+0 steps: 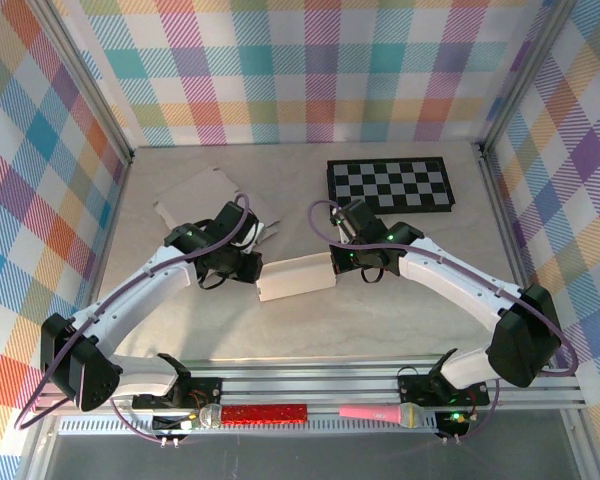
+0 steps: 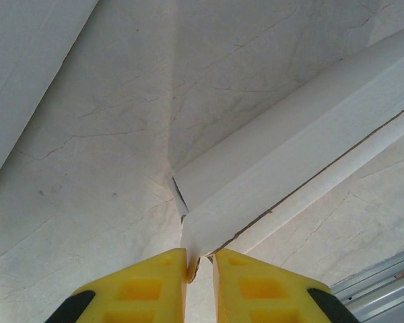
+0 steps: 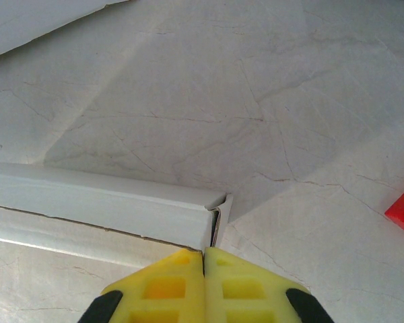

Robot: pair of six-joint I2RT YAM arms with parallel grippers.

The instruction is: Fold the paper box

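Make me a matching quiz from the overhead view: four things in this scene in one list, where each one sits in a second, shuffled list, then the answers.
Things:
1. paper box
2. checkerboard
3. flat cardboard sheet
4. pink microphone

Places:
A. far right of the table
B. near edge, right of centre
C. middle
D. far left

Pairs: 1-C, 2-A, 3-D, 4-B
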